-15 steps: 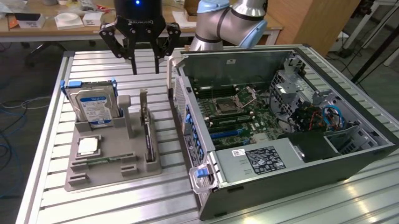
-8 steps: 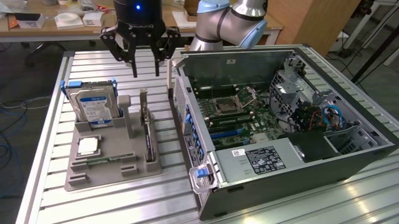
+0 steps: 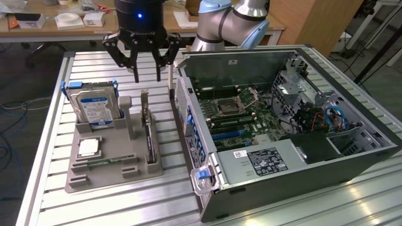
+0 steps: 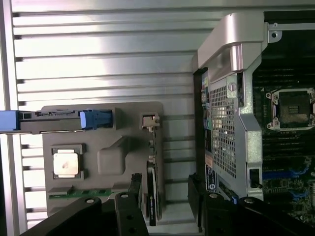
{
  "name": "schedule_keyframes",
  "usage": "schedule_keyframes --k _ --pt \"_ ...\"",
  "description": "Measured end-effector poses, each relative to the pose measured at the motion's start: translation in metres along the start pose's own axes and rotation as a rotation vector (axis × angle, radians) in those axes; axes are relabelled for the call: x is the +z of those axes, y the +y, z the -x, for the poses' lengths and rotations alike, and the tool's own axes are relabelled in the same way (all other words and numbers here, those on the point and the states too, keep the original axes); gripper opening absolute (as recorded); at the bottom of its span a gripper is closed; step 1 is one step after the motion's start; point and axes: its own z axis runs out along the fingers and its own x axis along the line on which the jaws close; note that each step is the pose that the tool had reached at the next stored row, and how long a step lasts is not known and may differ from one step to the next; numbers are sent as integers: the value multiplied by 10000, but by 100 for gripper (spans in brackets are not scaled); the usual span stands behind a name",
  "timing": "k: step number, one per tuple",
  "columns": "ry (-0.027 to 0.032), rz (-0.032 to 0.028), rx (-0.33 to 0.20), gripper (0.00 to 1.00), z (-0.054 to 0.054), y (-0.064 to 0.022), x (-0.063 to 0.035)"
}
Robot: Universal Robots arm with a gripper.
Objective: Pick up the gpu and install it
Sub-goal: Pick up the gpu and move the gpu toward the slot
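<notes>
Exterior view: the black gripper (image 3: 148, 75) hangs above a grey holder tray (image 3: 113, 176) on a slatted metal table (image 3: 94, 63), its fingers spread apart and holding nothing. Below it, the gpu (image 3: 148, 129) stands on edge in the tray, between a blue-railed hard drive (image 3: 94, 106) and the open computer case (image 3: 283, 127).

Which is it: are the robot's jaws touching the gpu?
Apart. In the exterior view the gripper hangs open above the gpu, with table slats showing between the jaws and the card's top.
</notes>
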Motion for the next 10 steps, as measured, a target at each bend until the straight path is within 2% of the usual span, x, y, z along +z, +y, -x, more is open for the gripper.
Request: schedule_keyframes --k 10 --pt "1 0 0 50 -3 -6 133"
